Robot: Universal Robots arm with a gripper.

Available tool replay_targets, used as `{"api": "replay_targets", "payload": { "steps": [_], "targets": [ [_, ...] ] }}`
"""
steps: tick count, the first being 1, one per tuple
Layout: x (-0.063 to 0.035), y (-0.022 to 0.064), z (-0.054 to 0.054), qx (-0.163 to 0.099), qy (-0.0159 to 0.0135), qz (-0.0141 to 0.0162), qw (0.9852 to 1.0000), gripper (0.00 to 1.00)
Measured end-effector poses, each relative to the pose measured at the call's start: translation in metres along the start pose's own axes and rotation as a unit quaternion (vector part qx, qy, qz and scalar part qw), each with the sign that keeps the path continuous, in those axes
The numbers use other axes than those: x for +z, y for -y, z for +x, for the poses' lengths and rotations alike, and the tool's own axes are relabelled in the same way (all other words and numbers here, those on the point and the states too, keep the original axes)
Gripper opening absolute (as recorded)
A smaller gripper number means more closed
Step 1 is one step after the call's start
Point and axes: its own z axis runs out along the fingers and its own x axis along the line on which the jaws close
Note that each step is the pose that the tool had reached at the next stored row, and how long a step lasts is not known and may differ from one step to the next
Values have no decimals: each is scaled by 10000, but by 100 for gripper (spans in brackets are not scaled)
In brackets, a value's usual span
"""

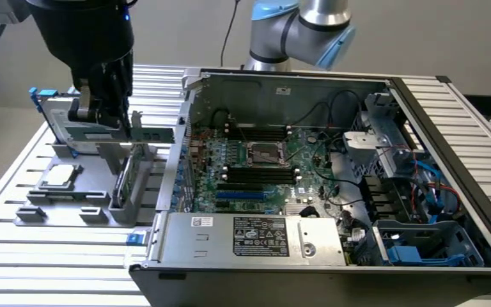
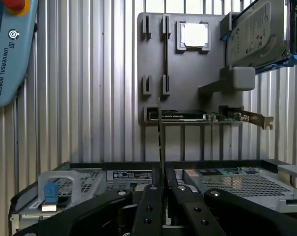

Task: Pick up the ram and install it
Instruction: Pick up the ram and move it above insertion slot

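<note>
The pincer (image 2: 163,186) is clamped on the ram (image 2: 161,142), its two black fingers (image 2: 150,196) pressed together on the stick, which shows in the wrist view as a thin dark edge running out from between the tips. Edge-on like this, neither its chips nor its green face can be made out, and its near end is hidden between the fingers. Beneath the pincer lies the grey holder (image 2: 187,73) on the slatted worktop (image 2: 89,73); whether the stick's far end is clear of the holder cannot be told. A square silver chip (image 2: 195,35) sits in a recess of the holder. Beside that stands the hard drive (image 2: 258,29) with blue rails, cut off at the frame edge. Nearer the pincer is a card with a metal bracket (image 2: 241,115). A blue pendant (image 2: 6,54) is partly cropped. In the exterior view the open computer case (image 1: 450,115) lies to the exterior view's right of the pincer, with black memory slots (image 1: 258,174) on its board. There the pincer's dark body hides only part of the stick.
</note>
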Motion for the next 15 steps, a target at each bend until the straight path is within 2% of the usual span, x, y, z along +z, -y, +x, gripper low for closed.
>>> {"api": "replay_targets", "payload": {
  "steps": [6,15],
  "targets": [
    [-17,264,-35,0,0,0,10000,13],
    [-26,554,-179,0,0,0,10000,13]
  ]
}}
